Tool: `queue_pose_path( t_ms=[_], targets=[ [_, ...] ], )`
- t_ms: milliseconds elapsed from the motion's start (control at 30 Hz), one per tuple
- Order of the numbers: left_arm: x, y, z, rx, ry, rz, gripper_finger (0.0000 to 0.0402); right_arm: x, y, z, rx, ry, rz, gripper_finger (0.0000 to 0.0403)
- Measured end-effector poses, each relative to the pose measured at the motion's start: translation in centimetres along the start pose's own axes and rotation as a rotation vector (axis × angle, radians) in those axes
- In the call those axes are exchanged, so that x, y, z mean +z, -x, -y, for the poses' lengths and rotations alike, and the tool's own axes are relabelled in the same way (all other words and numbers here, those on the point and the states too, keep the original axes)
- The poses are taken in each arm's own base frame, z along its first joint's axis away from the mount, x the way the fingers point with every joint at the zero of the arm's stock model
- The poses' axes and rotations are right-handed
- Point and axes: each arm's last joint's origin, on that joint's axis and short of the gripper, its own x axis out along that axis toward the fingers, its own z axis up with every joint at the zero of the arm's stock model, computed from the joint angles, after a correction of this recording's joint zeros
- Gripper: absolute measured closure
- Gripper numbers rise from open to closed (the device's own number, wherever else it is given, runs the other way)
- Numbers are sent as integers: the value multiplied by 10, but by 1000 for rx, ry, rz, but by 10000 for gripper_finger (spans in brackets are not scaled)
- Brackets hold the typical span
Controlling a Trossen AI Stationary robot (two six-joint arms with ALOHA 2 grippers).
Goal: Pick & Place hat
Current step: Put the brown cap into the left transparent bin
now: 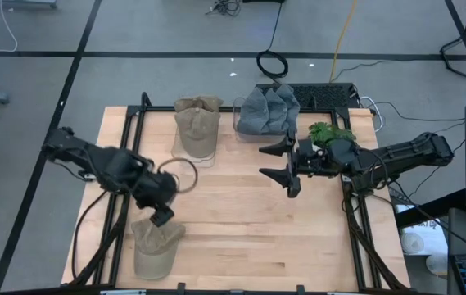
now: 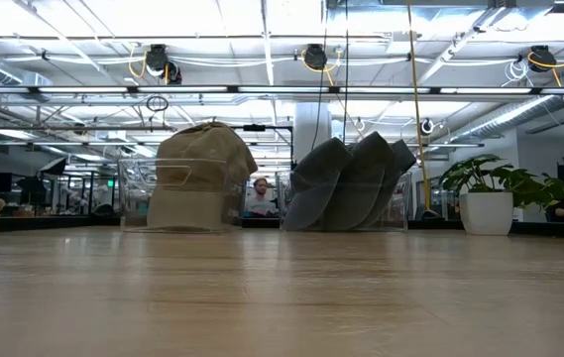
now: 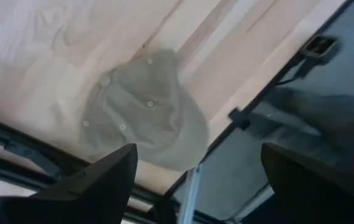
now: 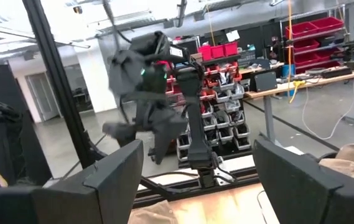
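High view lays out the whole wooden table (image 1: 241, 213), and every place below is given from the tan hat on its front-left corner (image 1: 156, 246), which lies flat with its brim toward the table's front edge. Well above that hat's crown hovers the left gripper (image 1: 161, 215), its arm reaching in from the table's left side. Left wrist view adds what the overhead cannot: the two dark fingers (image 3: 102, 180) stand spread wide with nothing between them, and the tan hat on the front-left corner (image 3: 145, 112) lies on the wood beyond them, close to the table's black frame, its eyelets and top button plain to see. Farther back from that hat, along the far edge, a second tan hat (image 1: 197, 124) sits in a clear holder, and right of it a stack of grey hats (image 1: 269, 111) in another. Low view shows these two upright side by side, with a potted plant (image 2: 490, 193) to their right and a person seated in the room behind. Well to the right of the corner hat, the right gripper (image 1: 286, 168) hangs over the table's middle, fingers wide apart and empty; right wrist view looks past them at the left arm (image 4: 149, 81).
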Motion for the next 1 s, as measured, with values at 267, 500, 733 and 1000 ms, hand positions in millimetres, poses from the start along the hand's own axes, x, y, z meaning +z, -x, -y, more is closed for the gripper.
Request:
queue_pose_path(
  t_ms=[267, 500, 733, 1000],
  targets=[
    [-1, -47, 26, 156, 46, -72, 50, -1, 1, -6, 93, 69, -16, 115],
    [-2, -83, 39, 294, 82, -68, 50, -1, 1, -6, 87, 47, -15, 115],
    [-6, -115, 48, 394, 76, -86, 50, -1, 1, -6, 89, 37, -15, 115],
    [-20, -148, 59, 435, -9, -160, 50, 0, 1, -6, 90, 34, -8, 115]
  ],
)
